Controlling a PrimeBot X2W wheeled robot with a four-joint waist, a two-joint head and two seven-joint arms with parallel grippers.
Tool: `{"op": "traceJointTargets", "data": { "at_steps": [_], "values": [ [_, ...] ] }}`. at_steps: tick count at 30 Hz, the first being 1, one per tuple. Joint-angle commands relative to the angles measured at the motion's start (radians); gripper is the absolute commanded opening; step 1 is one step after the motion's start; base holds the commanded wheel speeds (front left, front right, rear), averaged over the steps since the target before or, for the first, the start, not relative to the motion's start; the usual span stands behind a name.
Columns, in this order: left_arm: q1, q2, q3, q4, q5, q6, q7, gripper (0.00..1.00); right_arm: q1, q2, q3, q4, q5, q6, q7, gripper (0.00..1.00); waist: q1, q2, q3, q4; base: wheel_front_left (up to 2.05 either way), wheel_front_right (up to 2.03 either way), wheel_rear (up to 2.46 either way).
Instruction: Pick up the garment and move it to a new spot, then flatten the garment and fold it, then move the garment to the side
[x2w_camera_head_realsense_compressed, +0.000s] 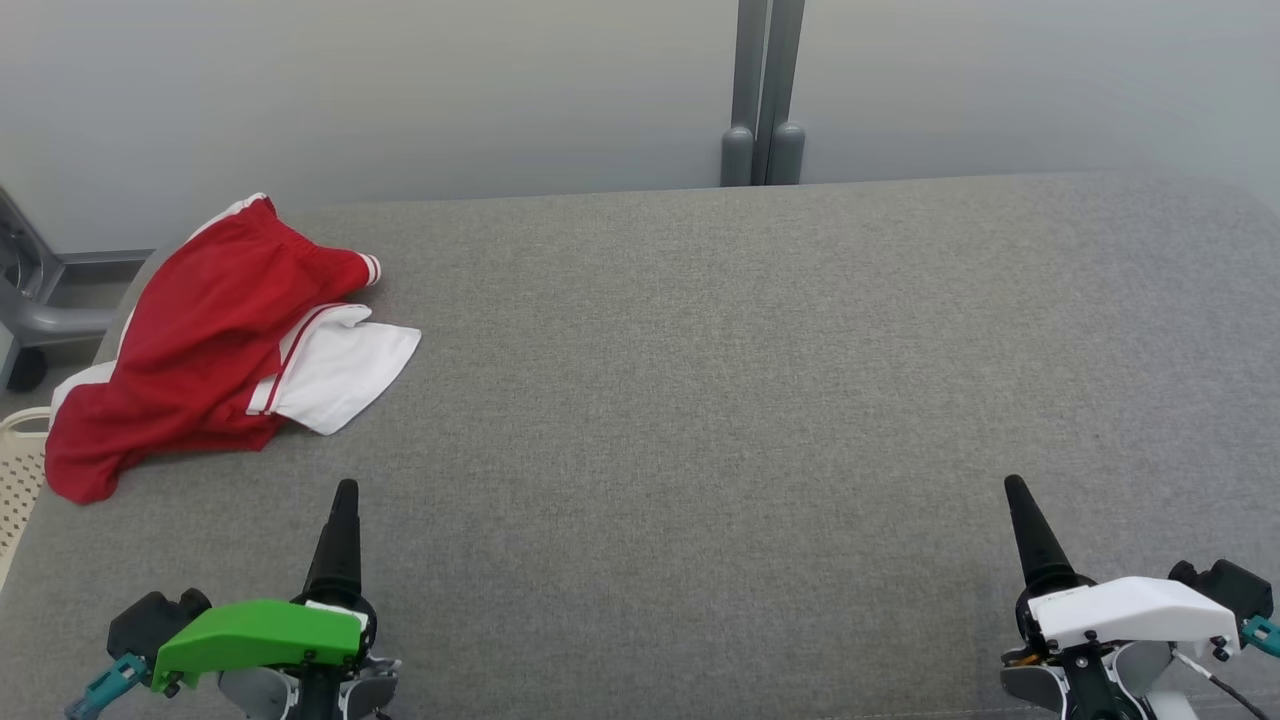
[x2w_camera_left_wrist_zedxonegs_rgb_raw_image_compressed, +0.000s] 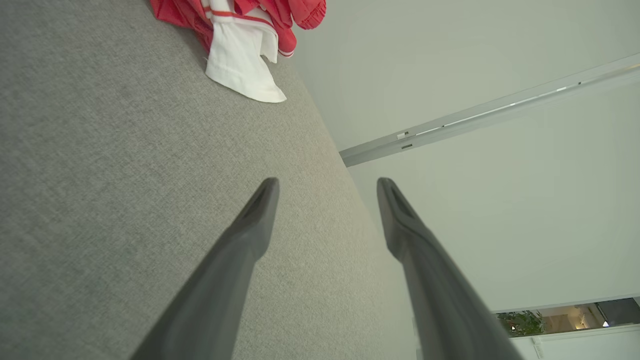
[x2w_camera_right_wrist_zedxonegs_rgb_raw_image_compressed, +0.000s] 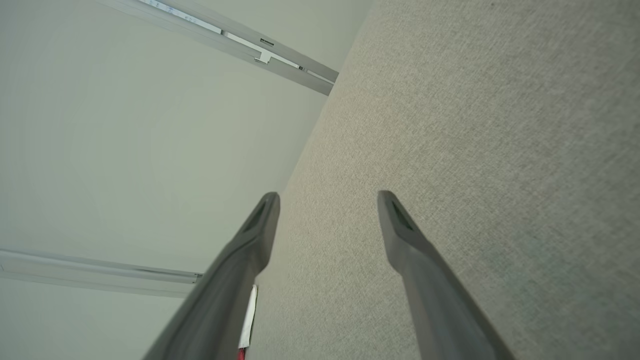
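Head view: a broad grey fabric-covered worktop (x2w_camera_head_realsense_compressed: 700, 400) spreads from edge to edge, with a plain pale wall (x2w_camera_head_realsense_compressed: 400, 90) behind it. The garment (x2w_camera_head_realsense_compressed: 200, 340), red sports shorts with white panels and white-striped trim, lies crumpled at about 10 o'clock, against the worktop's left edge and near its far corner. One white panel spreads toward the centre.

The left hand (x2w_camera_head_realsense_compressed: 343, 500), under a green cover, rests at 7 o'clock. It is near the garment but apart from it. The right hand (x2w_camera_head_realsense_compressed: 1020, 500), under a white cover, rests at 5 o'clock, well apart from the garment. In the left wrist view the left hand (x2w_camera_left_wrist_zedxonegs_rgb_raw_image_compressed: 327, 185) has its two dark fingers spread wide with nothing between them, and the garment (x2w_camera_left_wrist_zedxonegs_rgb_raw_image_compressed: 240, 55) sits at 11 o'clock. In the right wrist view the right hand (x2w_camera_right_wrist_zedxonegs_rgb_raw_image_compressed: 327, 197) is just as wide and empty.

A grey post (x2w_camera_head_realsense_compressed: 762, 100) stands at 12 o'clock. A pale perforated basket (x2w_camera_head_realsense_compressed: 20, 470) peeks in at 9 o'clock.

Judging by this, the task looks unstarted. The garment is untouched and bunched, so lifting it to a new spot, flattening, folding and moving it aside all remain.
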Motion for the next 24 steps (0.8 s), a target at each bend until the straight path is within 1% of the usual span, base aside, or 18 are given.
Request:
{"op": "traceJointTargets", "data": {
  "at_steps": [1,6,16,24],
  "values": [
    [-0.005,0.012,-0.007,-0.016,0.042,0.008,-0.01,1.0,-0.03,-0.008,-0.003,-0.004,-0.043,0.0,-0.011,1.0,-0.0001,0.0,-0.001,0.0,0.0,0.0,0.0],
    [-0.004,0.023,-0.035,-0.006,0.148,0.029,-0.028,1.0,-0.039,-0.008,-0.014,0.003,-0.148,0.0,-0.019,1.0,-0.0001,0.0,-0.005,0.001,0.0,0.0,0.0],
    [-0.013,0.049,-0.097,0.013,0.332,0.072,-0.062,1.0,-0.044,-0.01,0.021,-0.021,-0.378,0.0,0.013,1.0,-0.0001,0.0,-0.013,0.002,0.0,0.0,0.0],
    [-0.024,0.065,-0.135,0.027,0.442,0.108,-0.085,1.0,-0.029,-0.01,0.038,-0.056,-0.531,0.0,0.036,1.0,-0.0001,0.0,-0.022,0.005,0.0,0.0,0.0]
  ]
}}
